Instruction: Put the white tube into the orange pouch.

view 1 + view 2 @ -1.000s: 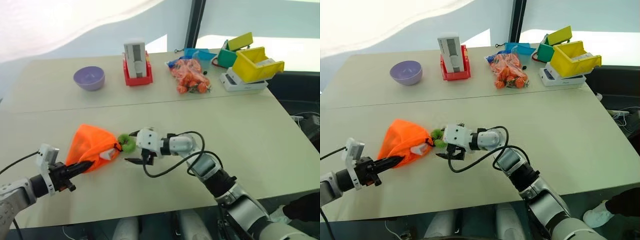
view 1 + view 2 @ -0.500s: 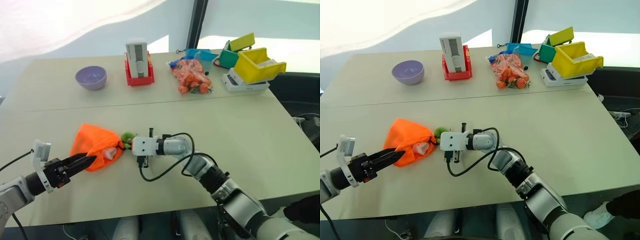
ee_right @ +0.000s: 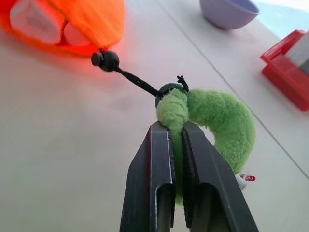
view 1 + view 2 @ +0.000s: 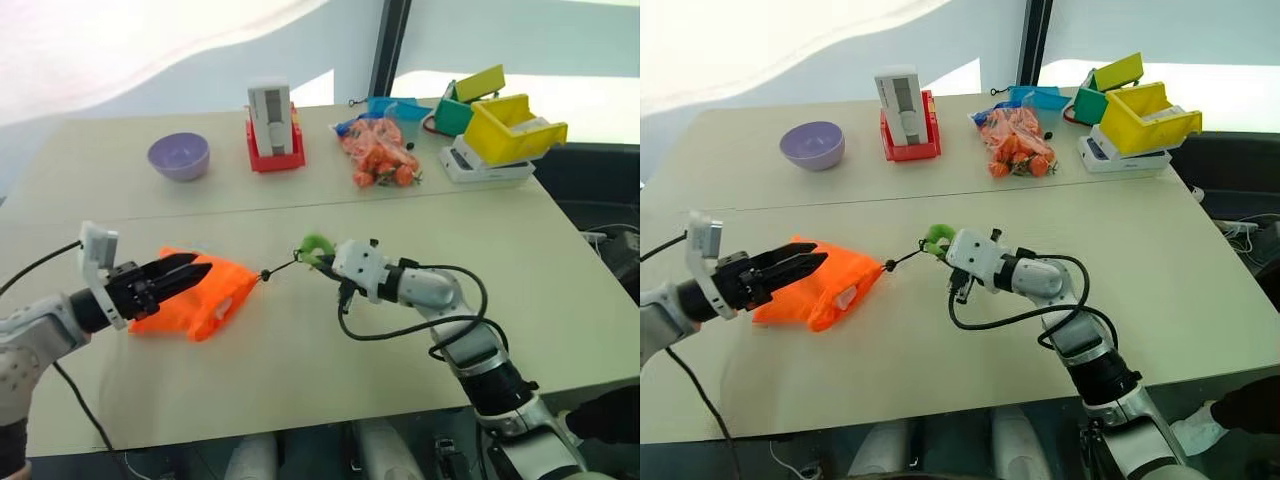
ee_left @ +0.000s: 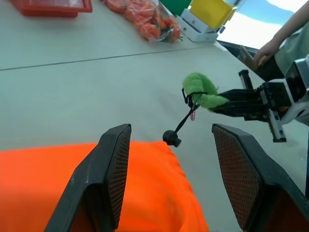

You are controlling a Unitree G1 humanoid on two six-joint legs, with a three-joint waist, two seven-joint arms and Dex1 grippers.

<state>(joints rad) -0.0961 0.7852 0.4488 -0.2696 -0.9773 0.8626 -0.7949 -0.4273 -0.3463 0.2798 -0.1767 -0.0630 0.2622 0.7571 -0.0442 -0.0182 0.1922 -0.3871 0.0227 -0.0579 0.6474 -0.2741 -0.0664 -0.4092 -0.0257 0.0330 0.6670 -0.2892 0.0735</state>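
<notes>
The orange pouch (image 4: pixel 175 312) lies on the table's near left part. At its mouth the white tube (image 3: pixel 32 20) shows inside the fabric. My left gripper (image 4: pixel 200 265) hovers just over the pouch, open, with nothing between its fingers (image 5: pixel 112 166). A black cord (image 3: pixel 137 82) with a bead (image 4: pixel 265 275) runs taut from the pouch's mouth to the green ring (image 4: pixel 316 243). My right gripper (image 4: pixel 322 258) is shut on that ring, to the right of the pouch and slightly above the table.
Along the far edge stand a purple bowl (image 4: pixel 179 157), a white-grey box in a red base (image 4: pixel 272 125), a clear bag of tomatoes (image 4: pixel 380 150) and yellow and green bins (image 4: pixel 510 125). A person's hand (image 5: pixel 270 46) shows beyond the table's right side.
My left gripper let go of the pouch, opened and rose above it. My right gripper shut on the green ring and pulled it right, drawing the cord taut.
</notes>
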